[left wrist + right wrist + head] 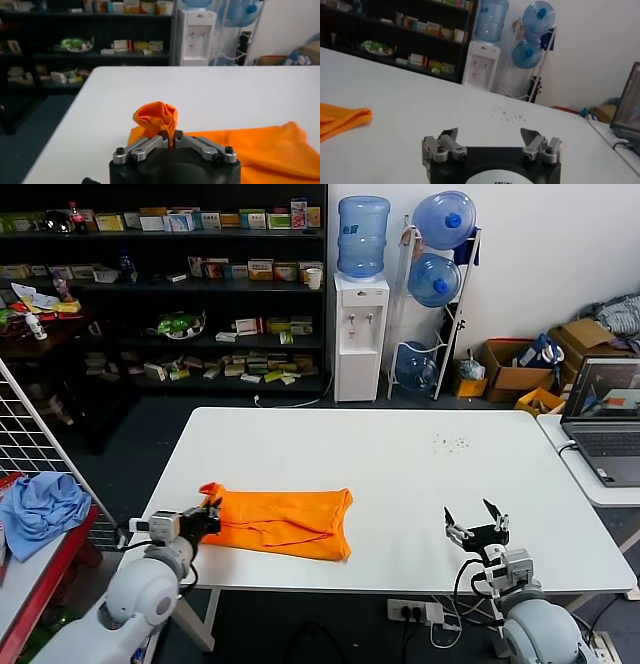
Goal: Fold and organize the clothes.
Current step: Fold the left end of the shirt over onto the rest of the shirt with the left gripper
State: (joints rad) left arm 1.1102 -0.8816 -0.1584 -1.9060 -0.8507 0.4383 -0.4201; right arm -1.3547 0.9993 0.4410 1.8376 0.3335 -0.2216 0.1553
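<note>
The bright orange T-shirt (285,522) lies folded on the white table (400,454) near its front left. My left gripper (211,513) is shut on the shirt's left edge. In the left wrist view a bunched fold of the orange T-shirt (156,118) stands pinched between the closed jaws of the left gripper (171,139), with the rest of the shirt spread beyond. My right gripper (476,516) is open and empty above the table's front right. The right wrist view shows the right gripper (490,134) wide apart and a corner of the shirt (342,119) farther off.
A light blue cloth (40,509) lies on a red cart at the far left. A laptop (605,419) stands on a side table at the right. Small dark specks (450,444) mark the table's back right. Shelves and a water dispenser (360,334) stand behind.
</note>
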